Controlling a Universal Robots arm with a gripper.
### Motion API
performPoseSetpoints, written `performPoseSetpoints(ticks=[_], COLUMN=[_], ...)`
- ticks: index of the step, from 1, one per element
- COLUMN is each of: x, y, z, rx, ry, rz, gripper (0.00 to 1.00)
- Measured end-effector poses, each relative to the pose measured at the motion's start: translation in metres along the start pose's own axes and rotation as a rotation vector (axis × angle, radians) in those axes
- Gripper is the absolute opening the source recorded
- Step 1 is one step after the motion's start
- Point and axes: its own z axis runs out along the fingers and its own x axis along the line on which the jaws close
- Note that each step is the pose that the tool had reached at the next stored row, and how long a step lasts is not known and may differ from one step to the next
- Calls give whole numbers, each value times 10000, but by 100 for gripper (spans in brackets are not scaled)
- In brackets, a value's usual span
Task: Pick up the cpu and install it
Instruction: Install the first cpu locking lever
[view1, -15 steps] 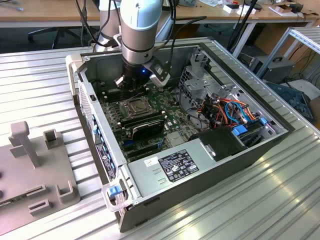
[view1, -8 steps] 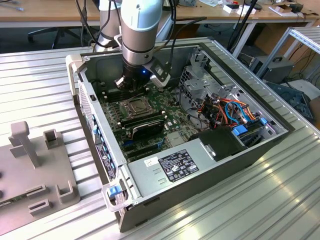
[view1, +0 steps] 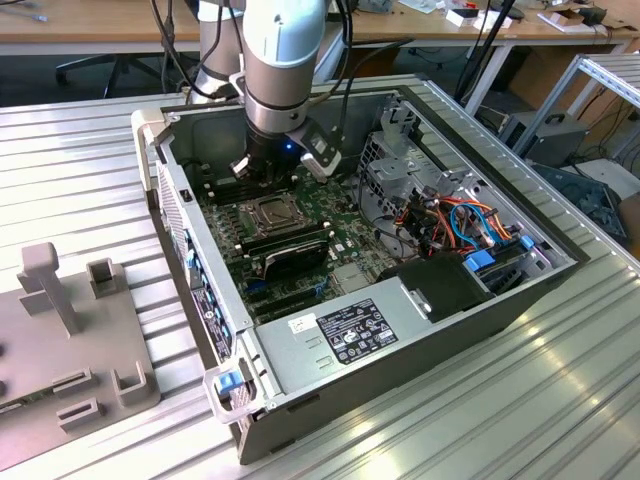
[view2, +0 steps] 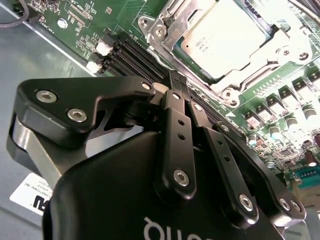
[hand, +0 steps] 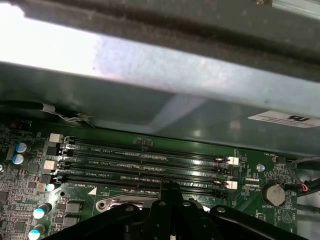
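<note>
Ribbed metal benchtop (view1: 560, 400) is carrying the open grey computer case (view1: 330, 345), where the black gripper (view2: 179, 82), fingers clenched empty, is hovering beside the seated silver-grey square cpu (view2: 227, 37), needing level, gentle contact.

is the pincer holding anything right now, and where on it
Nothing is held. The pincer is shut with nothing between its tips, above the memory slots. The cpu sits in its socket, apart from the pincer.

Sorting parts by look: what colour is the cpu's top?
Pale silver-grey metal, glaring nearly white; the cpu shows best in the second wrist view, sitting in its socket.
</note>
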Motion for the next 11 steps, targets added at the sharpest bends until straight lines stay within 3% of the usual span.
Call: performPoseSetpoints(ticks=[11], x=[-28], y=[-12], z=[29], rx=[0], ry=[-1], rz=[0], gripper=[11])
